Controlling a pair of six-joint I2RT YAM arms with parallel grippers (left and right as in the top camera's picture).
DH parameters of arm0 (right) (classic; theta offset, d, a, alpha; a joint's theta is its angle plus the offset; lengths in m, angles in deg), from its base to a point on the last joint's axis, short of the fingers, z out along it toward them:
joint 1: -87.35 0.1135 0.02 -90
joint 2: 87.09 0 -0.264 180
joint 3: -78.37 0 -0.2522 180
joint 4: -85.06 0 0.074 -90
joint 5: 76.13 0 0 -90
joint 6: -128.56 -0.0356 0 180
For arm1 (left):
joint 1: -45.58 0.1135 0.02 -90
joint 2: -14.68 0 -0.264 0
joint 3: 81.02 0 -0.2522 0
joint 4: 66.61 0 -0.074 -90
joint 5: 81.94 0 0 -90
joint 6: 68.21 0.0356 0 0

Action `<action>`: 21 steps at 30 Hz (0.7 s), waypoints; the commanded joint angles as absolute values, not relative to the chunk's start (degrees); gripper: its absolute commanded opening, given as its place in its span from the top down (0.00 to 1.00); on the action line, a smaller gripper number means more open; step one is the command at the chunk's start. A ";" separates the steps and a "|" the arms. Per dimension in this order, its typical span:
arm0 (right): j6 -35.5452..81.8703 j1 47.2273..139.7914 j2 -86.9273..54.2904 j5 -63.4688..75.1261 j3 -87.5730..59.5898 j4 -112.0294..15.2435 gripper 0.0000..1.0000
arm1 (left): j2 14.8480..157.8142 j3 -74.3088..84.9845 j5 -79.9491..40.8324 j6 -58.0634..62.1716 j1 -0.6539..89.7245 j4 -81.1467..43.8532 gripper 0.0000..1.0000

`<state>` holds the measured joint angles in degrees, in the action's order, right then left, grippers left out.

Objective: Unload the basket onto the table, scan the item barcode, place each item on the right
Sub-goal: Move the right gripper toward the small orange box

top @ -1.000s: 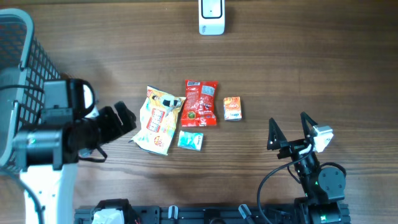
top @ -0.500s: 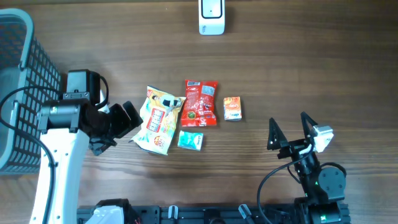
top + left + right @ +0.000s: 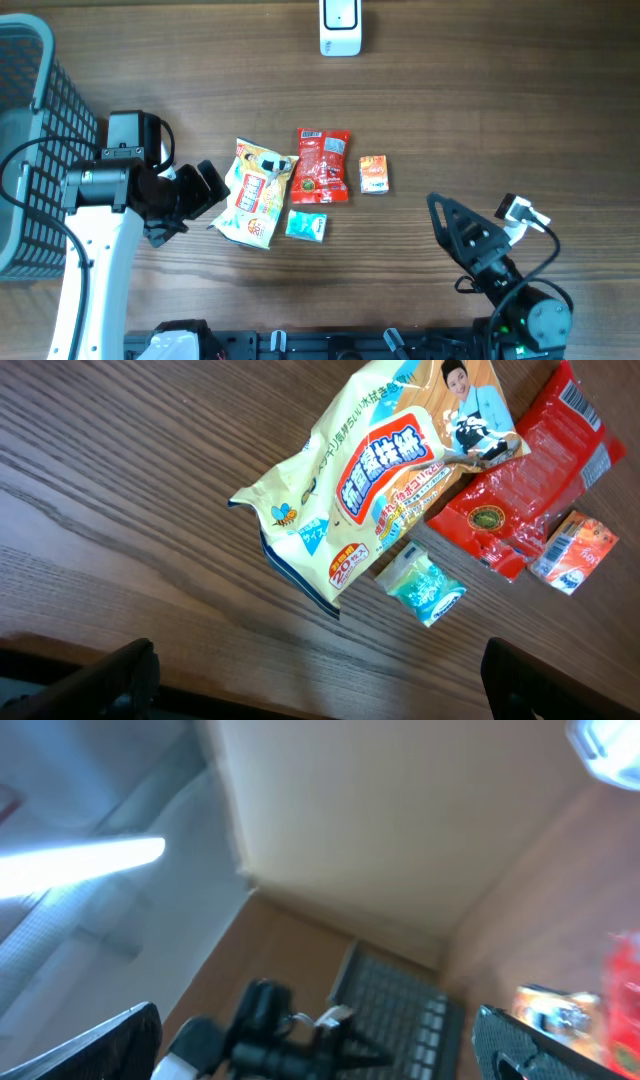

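Left fingers (image 3: 208, 183) and right fingers (image 3: 447, 222) spread, empty; yellow packet (image 3: 255, 192) just at left's 3 o'clock, long axis 12–6, right well apart.

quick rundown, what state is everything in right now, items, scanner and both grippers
left gripper, open, empty, next to the yellow bag
right gripper, open, empty, off to the side
yellow bag, flat on the table, not held
red packet, flat, barcode facing up
orange box, flat, untouched
teal packet, flat, untouched
scanner, at the far table edge, untouched
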<state>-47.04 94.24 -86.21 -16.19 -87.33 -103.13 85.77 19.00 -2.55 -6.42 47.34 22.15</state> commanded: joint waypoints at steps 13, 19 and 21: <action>12.65 94.02 -36.94 -23.25 -36.89 -47.66 0.01 | 85.95 19.44 -3.23 -7.18 47.19 22.11 0.00; 21.79 94.02 -12.77 -19.12 -17.98 -27.84 0.00 | 85.95 19.44 -3.23 -7.18 47.19 22.11 0.00; 21.41 94.02 -6.41 -16.87 -18.02 -27.95 0.00 | 85.95 19.44 -3.23 -7.18 47.19 22.11 0.00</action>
<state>16.71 94.09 -14.17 -21.31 -19.05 -28.58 85.80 19.13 -2.58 -6.61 47.34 22.13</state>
